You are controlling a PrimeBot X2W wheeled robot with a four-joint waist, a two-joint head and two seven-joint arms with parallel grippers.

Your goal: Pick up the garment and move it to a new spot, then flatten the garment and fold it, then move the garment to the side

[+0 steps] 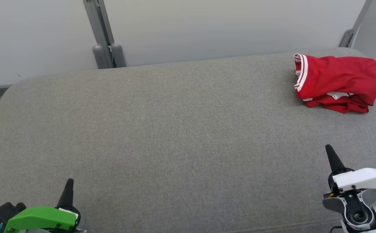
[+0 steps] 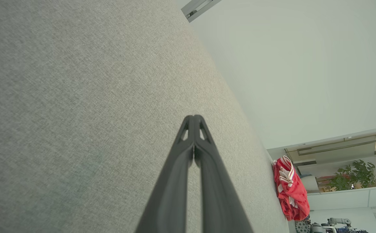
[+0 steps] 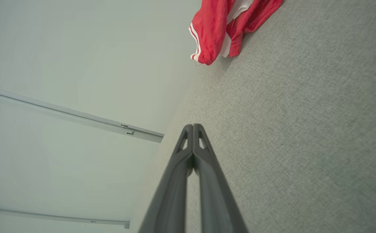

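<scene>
Closest to the camera, the left gripper, under its green housing, and the right gripper, under its white one, sit low at the near edge of the grey cushion, one at each bottom corner. On each, the fingers are pressed together at the tips with nothing between them, as both wrist views confirm. That reads as a resting pose, with the arms parked apart so the wide middle of the cushion is left as working room. Whether the surface is a sofa seat or a padded bench top I cannot say from these angles.

Well beyond the right gripper, near the far right corner, lies the red garment with white striped trim. It is doubled over in a loose bundle with a wrinkled lower hem and touches neither gripper. Its place at the edge could suit either a start or a finished set-aside. Behind the cushion stand a grey metal post and a pale wall panel.
</scene>
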